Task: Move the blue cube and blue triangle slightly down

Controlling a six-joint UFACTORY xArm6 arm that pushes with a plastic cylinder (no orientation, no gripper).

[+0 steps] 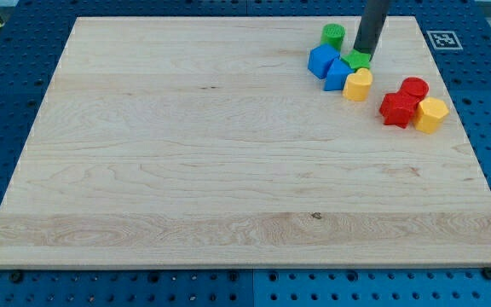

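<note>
Over on the view's left and middle, the pale wooden surface (186, 153) lies bare of blocks, resting on a blue perforated base (7, 77). Toward the view's upper right sits a tight cluster. The blue cube (320, 61) comes first, a bright blue block with the blue triangle (337, 75) touching its right side, slightly lower. Above them stands a green cylinder (333, 36), just apart. Right of it the tool, a plain dark rod with nothing to open or close, comes down so that my tip (363, 54) meets a second green block (358, 60), star-shaped, which crowds the blue triangle's upper right. A yellow block (358, 85) touches the triangle's right. Farther right, apart, two red blocks (403, 102) and another yellow one (431, 114) huddle together. A printed marker (441, 39) sits at the top right corner.
</note>
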